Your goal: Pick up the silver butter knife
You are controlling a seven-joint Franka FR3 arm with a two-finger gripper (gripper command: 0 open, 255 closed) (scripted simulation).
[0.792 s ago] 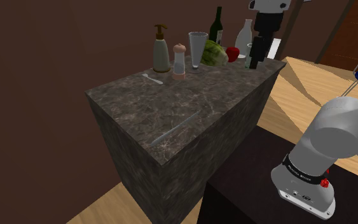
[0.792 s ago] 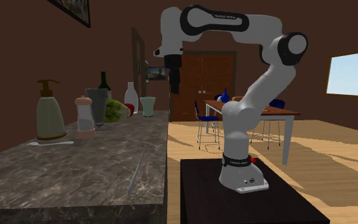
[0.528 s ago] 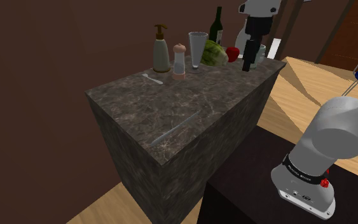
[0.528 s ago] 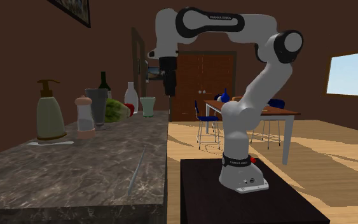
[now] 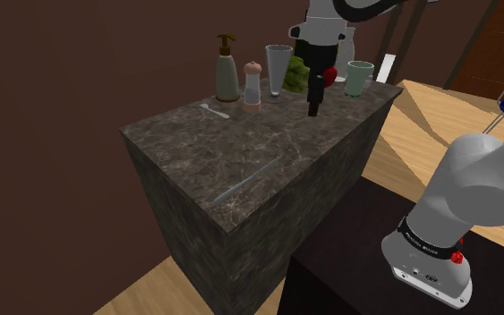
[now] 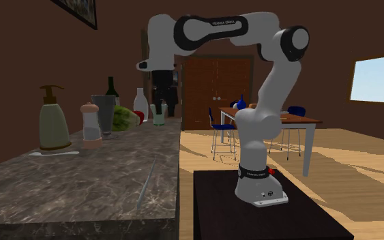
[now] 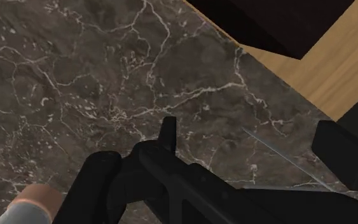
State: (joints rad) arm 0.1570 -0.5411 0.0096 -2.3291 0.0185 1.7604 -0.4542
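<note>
The silver butter knife (image 5: 250,177) lies flat on the dark marble counter (image 5: 268,143), close to its front edge, and appears as a thin line (image 6: 147,178) in the second exterior view. My black gripper (image 5: 312,111) hangs above the back part of the counter, in front of the cups and bottles, well away from the knife. The second exterior view puts the gripper (image 6: 159,111) by the green cup. In the wrist view the knife (image 7: 279,154) lies on the marble between my fingers, far below them. The gripper (image 7: 254,137) is open and holds nothing.
Along the counter's back stand a soap dispenser (image 5: 227,70), a shaker (image 5: 252,87), a tall glass (image 5: 278,70), a lettuce (image 5: 298,72), a red fruit (image 5: 329,75) and a green cup (image 5: 359,78). A small spoon (image 5: 214,110) lies near the dispenser. The stand (image 5: 375,268) sits beside the counter.
The arm has swung toward the shoulder view's left and lowered, carrying the gripper from the counter's far corner to a spot over the countertop in front of the lettuce.
</note>
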